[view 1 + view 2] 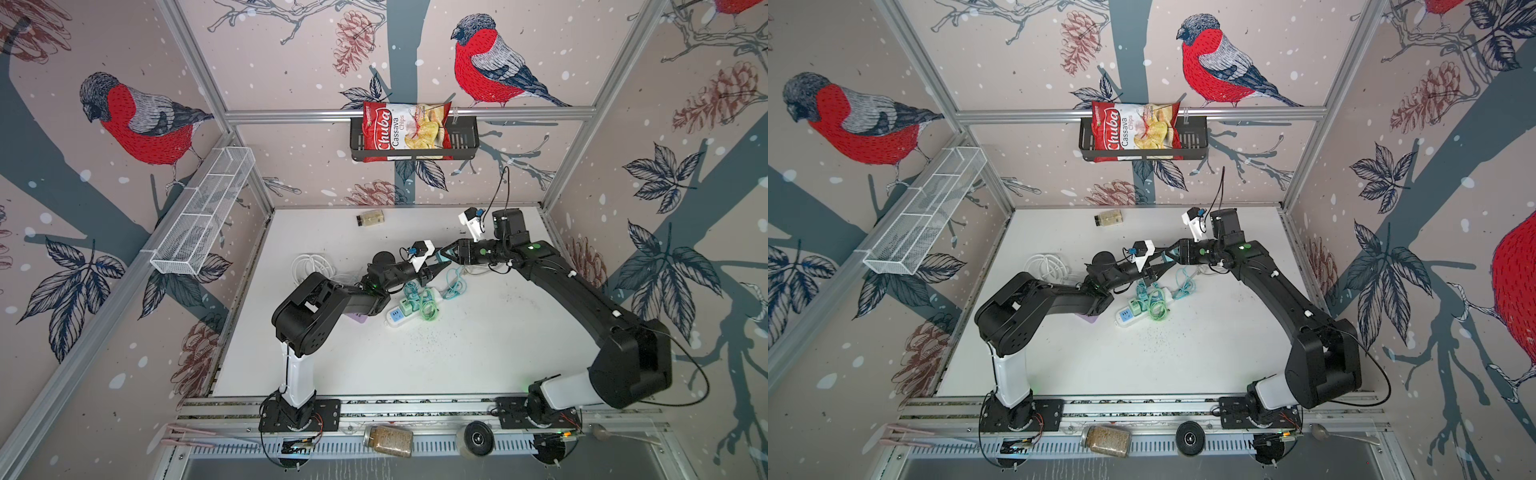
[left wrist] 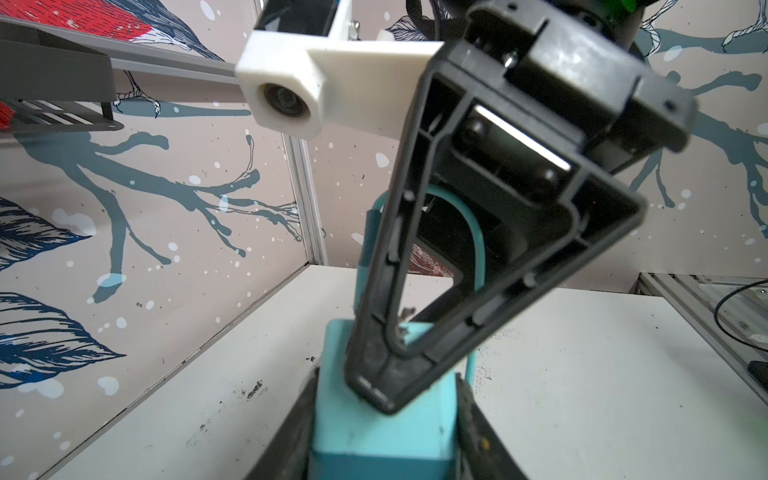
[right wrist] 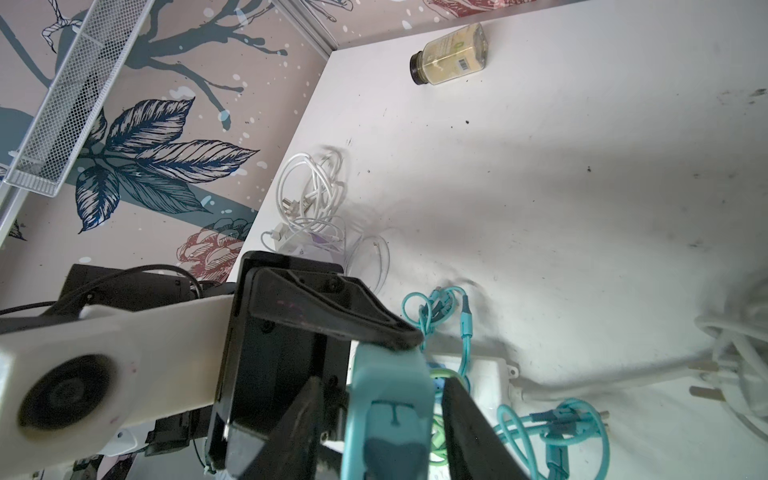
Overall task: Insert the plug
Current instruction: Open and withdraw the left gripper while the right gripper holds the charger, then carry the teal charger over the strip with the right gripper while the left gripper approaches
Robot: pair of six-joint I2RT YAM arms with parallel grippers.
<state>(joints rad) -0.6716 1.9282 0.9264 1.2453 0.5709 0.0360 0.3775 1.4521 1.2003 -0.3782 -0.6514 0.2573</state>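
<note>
Plug (image 2: 374, 444) clamped in left gripper (image 2: 386, 386); right gripper (image 3: 382, 386) flanks it, grip unclear, prongs hidden.

power strip (image 1: 394, 319) on table (image 1: 457, 357) | jar (image 1: 370, 218) behind it; cable coil (image 1: 309, 266) to its left

Teal plug (image 3: 390, 419) between right hand's (image 3: 379, 382) jaws

Locate the plug (image 3: 390, 399): a pale teal block with a teal cable running along one edge. You find it raised off the table, clamped between the fingers of the left gripper (image 2: 384, 449), with the right gripper (image 3: 382, 386) fingers either side of it. The white power strip (image 1: 394, 318) lies flat below. A green adapter (image 1: 405, 306) sits in it, and coiled cables (image 1: 428, 309) lie across it.
</note>
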